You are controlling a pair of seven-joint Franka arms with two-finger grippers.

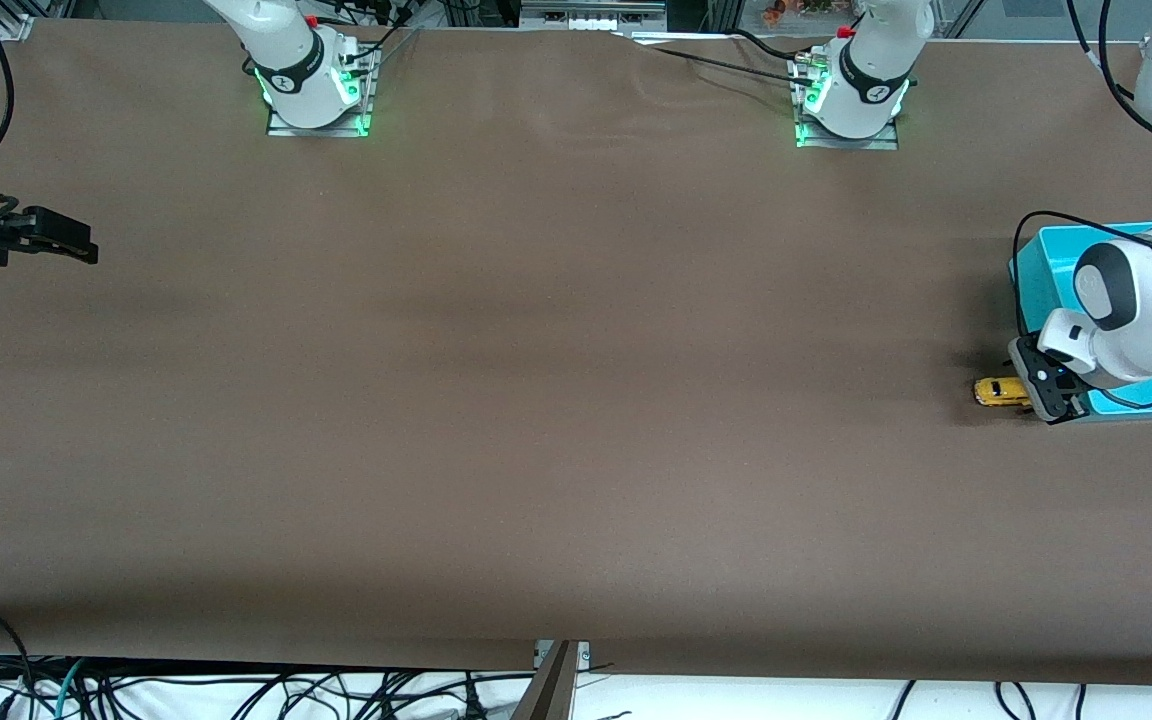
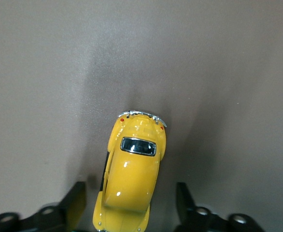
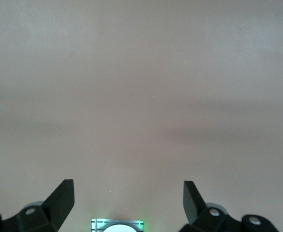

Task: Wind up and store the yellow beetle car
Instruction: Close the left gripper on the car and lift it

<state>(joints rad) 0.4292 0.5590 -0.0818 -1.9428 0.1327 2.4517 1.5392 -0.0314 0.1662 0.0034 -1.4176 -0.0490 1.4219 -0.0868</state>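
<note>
We see the yellow beetle car (image 1: pixel 999 391) resting on its wheels on the brown table, at the left arm's end, just beside a turquoise bin (image 1: pixel 1051 262). From the left wrist view the yellow beetle car (image 2: pixel 130 176) shows a glossy rounded roof, a small dark window framed in chrome, a chrome bumper with two tiny red lights, and sits between two black fingertips (image 2: pixel 76 200) that stand clear of its sides.

Broad brown table surface (image 1: pixel 536 400) open for my passage across its middle, teal plastic bin (image 1: pixel 1041 265) standing beside my left gripper (image 1: pixel 1036 392), small yellow beetle-shaped toy car (image 2: pixel 131 176) sitting between its fingers (image 2: pixel 74 205), clear gaps on both flanks, right gripper (image 3: pixel 128 200) over bare cloth.
</note>
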